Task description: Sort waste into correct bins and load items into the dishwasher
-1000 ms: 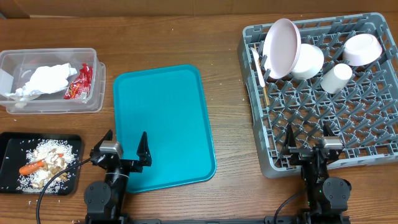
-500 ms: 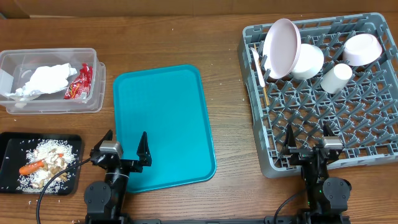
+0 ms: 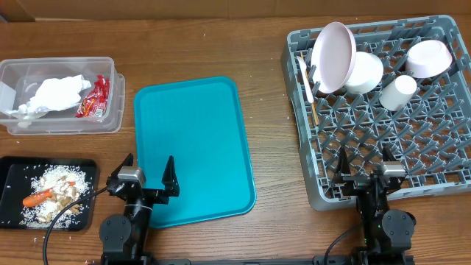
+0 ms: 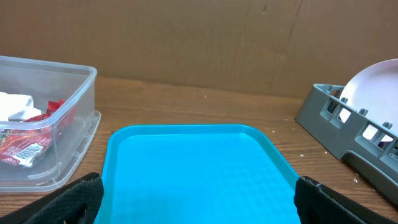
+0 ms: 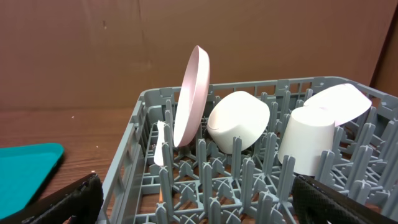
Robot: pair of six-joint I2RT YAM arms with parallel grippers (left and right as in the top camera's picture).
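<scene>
Left claw (image 3: 149, 168) and right claw (image 3: 364, 163) gape wide, empty, likely parked since the teal rectangular plastic tray (image 3: 195, 140) ahead lies bare.

Tray (image 4: 193, 168) near edge: cut off by the frame between the left fingers (image 4: 68, 199). Clear bin (image 4: 84, 112): cut off outboard of the same fingers. Utensil (image 5: 160, 152) ahead of the right fingers (image 5: 62, 202): partly hidden by rack (image 5: 134, 134) tines.

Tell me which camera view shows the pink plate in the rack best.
The overhead view. There the pink plate shows most of its round face, leaning in the grey rack beside a white bowl. The right wrist view shows it almost edge-on, standing tilted. The left wrist view catches only part of it at the right border.
</scene>
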